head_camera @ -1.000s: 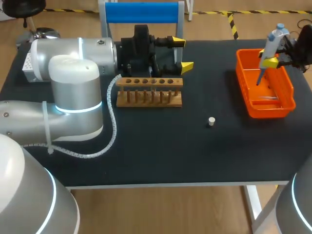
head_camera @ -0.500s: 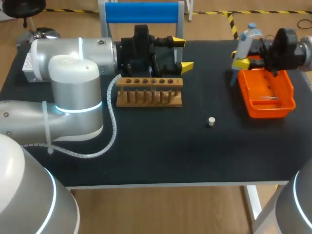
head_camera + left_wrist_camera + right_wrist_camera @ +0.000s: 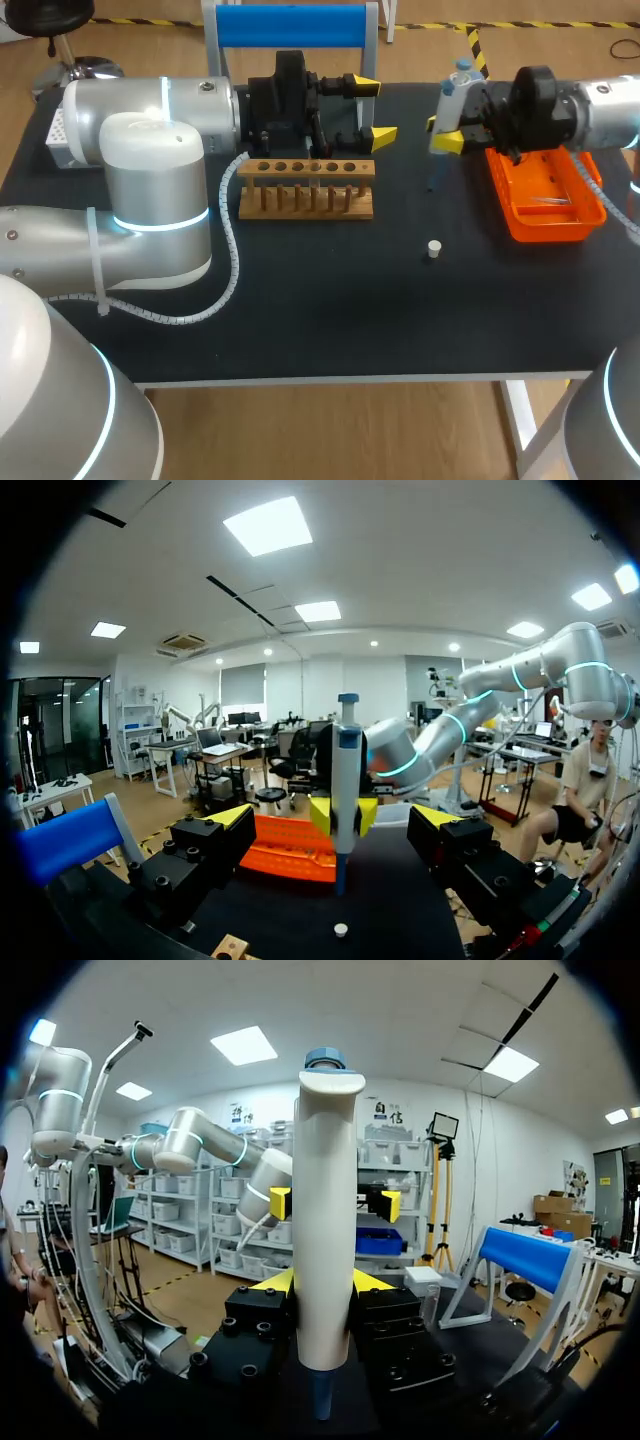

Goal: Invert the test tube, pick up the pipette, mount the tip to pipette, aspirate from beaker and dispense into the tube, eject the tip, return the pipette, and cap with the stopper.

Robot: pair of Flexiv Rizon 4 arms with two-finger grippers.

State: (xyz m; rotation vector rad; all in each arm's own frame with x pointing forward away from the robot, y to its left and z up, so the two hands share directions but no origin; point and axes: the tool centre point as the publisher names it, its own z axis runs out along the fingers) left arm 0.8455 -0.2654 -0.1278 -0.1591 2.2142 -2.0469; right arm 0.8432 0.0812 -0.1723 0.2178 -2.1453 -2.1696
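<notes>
From above, the right gripper (image 3: 447, 135) reaches in over the far right of the table (image 3: 330, 310). Its yellow tips pinch the pipette (image 3: 452, 100), which stands upright in the air. The thin lower end hangs just left of the orange tray (image 3: 545, 228), touching nothing. The left gripper (image 3: 373, 111) hangs behind the wooden rack (image 3: 307, 188) with its fingers spread and nothing between them. The white stopper (image 3: 433, 248) lies alone on the table, nearer than the pipette and right of the rack. I can't make out a test tube in the rack from here, nor a beaker or a tip.

From the left wrist, the pipette (image 3: 346, 780) stands straight ahead between that gripper's spread fingers, but well beyond them. The tray (image 3: 290, 850) sits behind it and the stopper (image 3: 341, 930) lies on the table below.

From the right wrist, the pipette (image 3: 324, 1230) fills the middle, clamped from both sides by the black fingers. Its narrow lower end points down, and I can't tell whether a tip is on it.

To my eye the pickup is done and handing the pipette to the left gripper is the step in hand. That calls for keeping the pipette upright, bringing it between the left gripper's fingers and letting go only once they hold it. A slanted pass would likely leave it badly held.
</notes>
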